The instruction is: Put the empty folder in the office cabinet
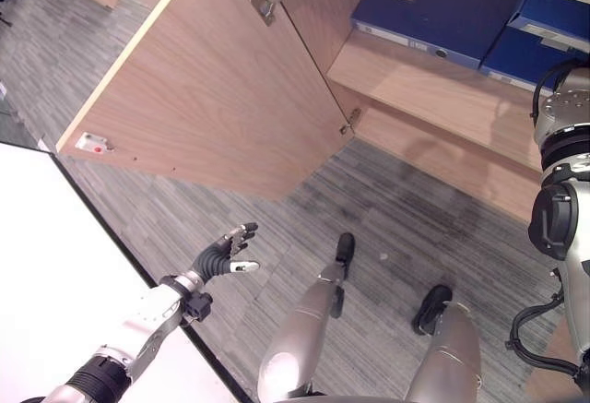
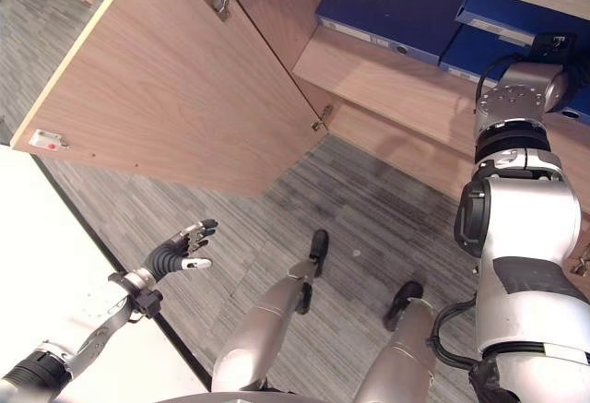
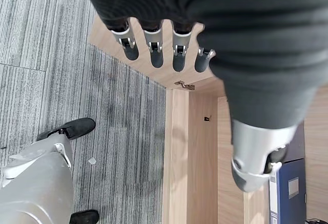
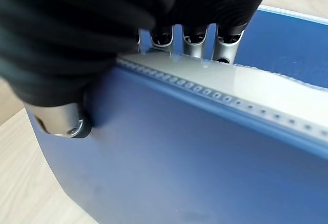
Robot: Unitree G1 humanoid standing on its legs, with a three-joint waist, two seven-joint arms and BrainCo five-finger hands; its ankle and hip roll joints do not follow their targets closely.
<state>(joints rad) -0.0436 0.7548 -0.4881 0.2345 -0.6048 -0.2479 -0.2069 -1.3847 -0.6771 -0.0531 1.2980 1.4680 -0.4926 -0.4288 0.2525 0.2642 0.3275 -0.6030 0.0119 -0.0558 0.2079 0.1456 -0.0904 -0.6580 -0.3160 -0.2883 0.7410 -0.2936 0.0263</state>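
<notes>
A blue folder (image 4: 179,157) is in my right hand (image 4: 192,39): the fingers hook over its pale perforated top edge and the thumb (image 4: 66,124) presses on its near face. Light wood shows beside it. In the eye views my right arm (image 2: 512,99) reaches up to the cabinet shelf (image 1: 433,89), where blue folders (image 1: 433,6) lie flat; the hand itself is hidden there. My left hand (image 1: 226,254) hangs open over the carpet, below the open cabinet door (image 1: 212,99), with nothing in it.
The wooden door swings out to the left on its hinge (image 1: 348,123). A white table (image 1: 46,274) with a dark edge fills the lower left. Grey striped carpet (image 1: 396,209) lies in front of the cabinet.
</notes>
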